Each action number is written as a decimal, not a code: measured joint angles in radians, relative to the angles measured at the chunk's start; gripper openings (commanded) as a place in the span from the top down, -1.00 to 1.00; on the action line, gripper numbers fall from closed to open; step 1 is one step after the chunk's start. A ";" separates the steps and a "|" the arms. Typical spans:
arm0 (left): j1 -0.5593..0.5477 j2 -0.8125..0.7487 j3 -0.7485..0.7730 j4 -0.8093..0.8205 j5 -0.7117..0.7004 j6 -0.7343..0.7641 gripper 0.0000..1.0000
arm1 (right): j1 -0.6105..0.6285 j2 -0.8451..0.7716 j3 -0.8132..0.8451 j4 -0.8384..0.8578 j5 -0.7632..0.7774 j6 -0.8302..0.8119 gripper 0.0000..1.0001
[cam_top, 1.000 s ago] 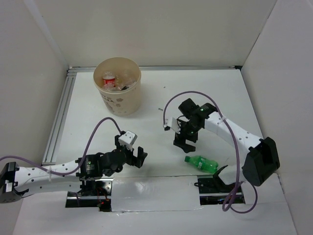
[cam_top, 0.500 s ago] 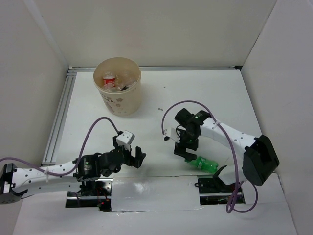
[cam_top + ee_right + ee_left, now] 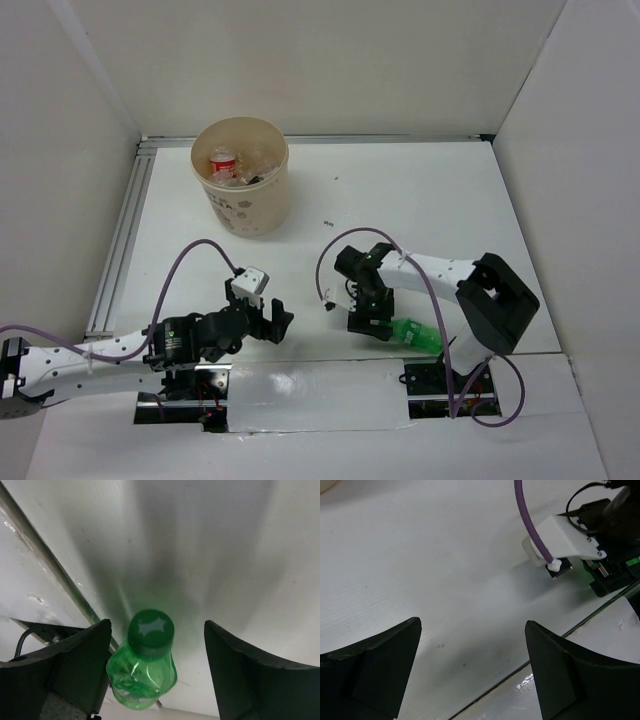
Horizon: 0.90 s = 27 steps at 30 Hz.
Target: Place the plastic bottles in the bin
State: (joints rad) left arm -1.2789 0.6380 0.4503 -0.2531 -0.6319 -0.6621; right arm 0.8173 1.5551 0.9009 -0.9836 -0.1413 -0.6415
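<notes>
Your right fingers (image 3: pixel 250 680), spread wide, straddle the small green plastic bottle (image 3: pixel 147 652) lying on the white desk (image 3: pixel 450 200) at lower centre-right, ready to grip it for the round beige bin (image 3: pixel 240 190) at upper left; your left fingers (image 3: pixel 370 670) gape wide, empty.

The green bottle (image 3: pixel 148 662) lies between the spread fingers of the right gripper (image 3: pixel 368 322), with a gap either side of its cap. Bare table (image 3: pixel 430 200) runs open from there to the bin (image 3: pixel 250 212), well apart; the left gripper (image 3: pixel 272 318) hangs raised beside that path.
</notes>
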 measured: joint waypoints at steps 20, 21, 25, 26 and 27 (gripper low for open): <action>0.000 -0.029 0.000 -0.013 -0.029 0.000 -0.94 | -0.150 0.349 1.173 -0.170 -0.029 -0.071 1.00; 0.000 -0.025 0.000 -0.006 -0.029 0.000 -0.94 | -0.172 0.408 1.354 -0.167 -0.038 -0.069 1.00; 0.000 -0.018 0.000 0.013 -0.026 0.000 -0.94 | -0.226 0.433 1.594 0.032 -0.059 -0.037 1.00; 0.000 -0.018 0.000 0.018 -0.026 0.000 -0.94 | -0.222 0.383 1.526 0.104 -0.064 -0.024 1.00; 0.000 -0.018 0.000 0.022 -0.026 0.000 -0.94 | -0.210 0.337 1.461 0.172 -0.072 -0.012 1.00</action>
State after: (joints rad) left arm -1.2789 0.6205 0.4503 -0.2310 -0.6575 -0.6621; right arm 0.6071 1.8923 2.3619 -0.8120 -0.2131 -0.6533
